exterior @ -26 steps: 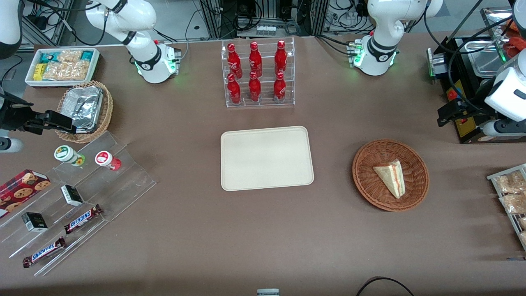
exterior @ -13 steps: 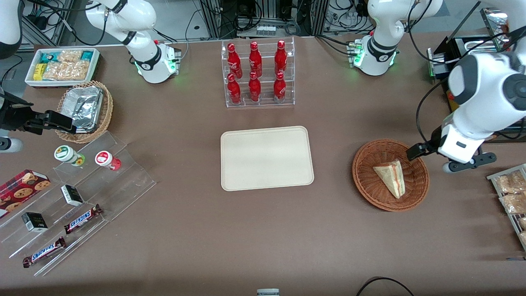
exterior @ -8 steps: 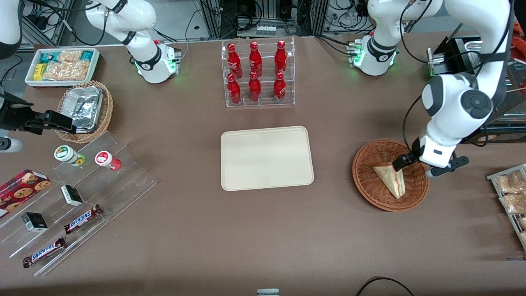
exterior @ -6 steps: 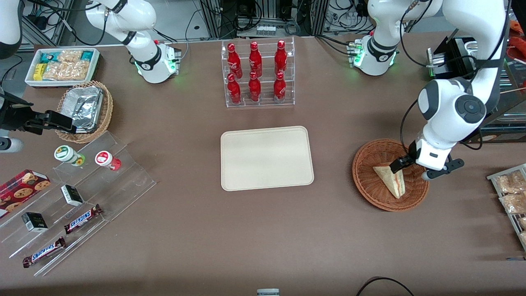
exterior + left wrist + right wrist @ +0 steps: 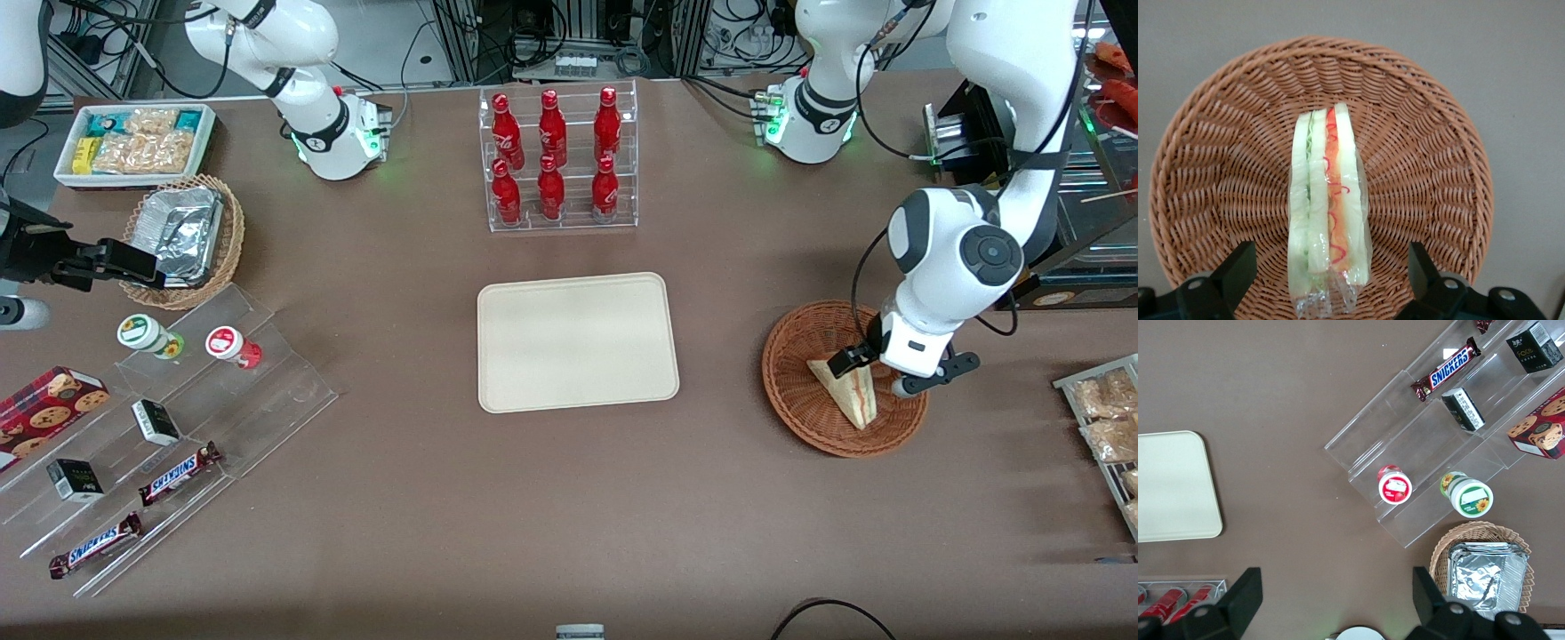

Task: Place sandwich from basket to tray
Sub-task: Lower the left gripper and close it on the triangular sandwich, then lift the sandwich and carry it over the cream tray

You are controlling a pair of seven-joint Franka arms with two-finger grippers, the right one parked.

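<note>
The sandwich (image 5: 853, 400) (image 5: 1328, 207), a clear-wrapped wedge of white bread with a red and green filling stripe, lies in the reddish-brown wicker basket (image 5: 791, 409) (image 5: 1431, 133). My gripper (image 5: 871, 373) (image 5: 1331, 280) hangs open just above the basket. Its two black fingers (image 5: 1238, 270) stand one on each side of the sandwich's wide wrapped end, apart from it. The cream tray (image 5: 578, 342) lies bare at the table's middle, a short way from the basket toward the parked arm's end.
A clear rack of red bottles (image 5: 556, 160) stands farther from the camera than the tray. A wire shelf of snack packets (image 5: 1107, 418) sits beside the basket at the working arm's end. A clear stepped stand (image 5: 178, 418), a foil-lined tan basket (image 5: 182, 236) and a white bin (image 5: 133, 142) are at the parked arm's end.
The working arm has swung in from the table's edge to above the basket. The gripper has come down over the sandwich, still open. The sandwich has not moved.
</note>
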